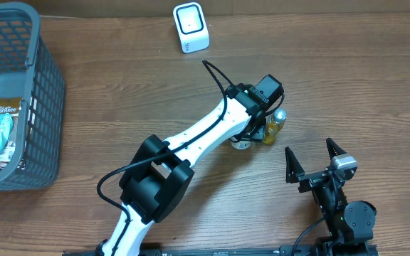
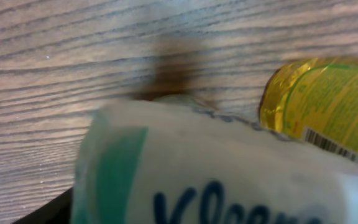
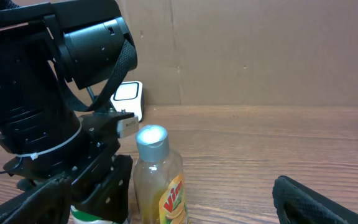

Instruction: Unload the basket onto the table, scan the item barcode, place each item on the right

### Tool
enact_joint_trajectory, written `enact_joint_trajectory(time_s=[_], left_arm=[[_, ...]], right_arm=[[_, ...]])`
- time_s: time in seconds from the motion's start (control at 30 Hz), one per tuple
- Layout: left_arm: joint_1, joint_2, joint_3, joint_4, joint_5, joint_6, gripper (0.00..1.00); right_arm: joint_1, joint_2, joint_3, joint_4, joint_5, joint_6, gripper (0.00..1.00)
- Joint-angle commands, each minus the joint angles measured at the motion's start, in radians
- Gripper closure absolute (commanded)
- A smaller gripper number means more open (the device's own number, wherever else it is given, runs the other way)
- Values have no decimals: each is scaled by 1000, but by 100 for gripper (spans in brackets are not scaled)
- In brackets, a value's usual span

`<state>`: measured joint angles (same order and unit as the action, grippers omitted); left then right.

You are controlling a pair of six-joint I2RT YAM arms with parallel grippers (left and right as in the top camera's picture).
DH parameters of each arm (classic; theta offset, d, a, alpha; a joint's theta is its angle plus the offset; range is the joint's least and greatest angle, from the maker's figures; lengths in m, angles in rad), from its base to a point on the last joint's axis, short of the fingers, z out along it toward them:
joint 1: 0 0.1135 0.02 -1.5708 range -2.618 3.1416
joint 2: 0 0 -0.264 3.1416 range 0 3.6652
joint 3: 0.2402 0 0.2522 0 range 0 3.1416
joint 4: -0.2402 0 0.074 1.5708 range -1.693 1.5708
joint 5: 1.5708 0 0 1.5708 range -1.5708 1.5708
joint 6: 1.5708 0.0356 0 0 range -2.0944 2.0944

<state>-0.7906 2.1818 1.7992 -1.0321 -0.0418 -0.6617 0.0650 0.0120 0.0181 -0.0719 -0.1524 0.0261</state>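
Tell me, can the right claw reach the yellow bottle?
Probably yes. The right claw is open and the yellow bottle stands just ahead with nothing between, though the left arm crowds the bottle's far side.

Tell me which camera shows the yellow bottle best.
The right wrist view: the yellow bottle stands upright, cap and label plain. The left wrist view shows only part of its side, with a barcode. Overhead it is small, beside the left arm.

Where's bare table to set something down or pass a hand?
Free: wide wood between the basket and the left arm; the far right stretch beyond the scanner. Crowded: bottle and Kleenex pack sit close together under the left arm's wrist, with the right gripper open nearby.
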Motion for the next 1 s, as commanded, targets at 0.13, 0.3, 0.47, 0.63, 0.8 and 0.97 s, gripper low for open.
enact_joint_trajectory(time_s=[0.13, 0.3, 0.47, 0.63, 0.8, 0.97], left_arm=[[21, -24, 19, -11, 66, 77, 19], [31, -106, 29, -14, 68, 140, 9], [53, -188, 29, -31, 69, 162, 0], [88, -219, 29, -56, 164, 250, 3], [138, -212, 27, -90, 333, 385, 30], [186, -210, -5, -100, 383, 408, 37]], right_arm=[[-8, -5, -10, 4, 2, 0, 0], [-8, -5, -10, 4, 2, 0, 0], [-8, -5, -10, 3, 2, 0, 0], [-8, -5, -10, 4, 2, 0, 0], [-8, -5, -10, 4, 2, 0, 0], [-8, -5, -10, 4, 1, 0, 0]])
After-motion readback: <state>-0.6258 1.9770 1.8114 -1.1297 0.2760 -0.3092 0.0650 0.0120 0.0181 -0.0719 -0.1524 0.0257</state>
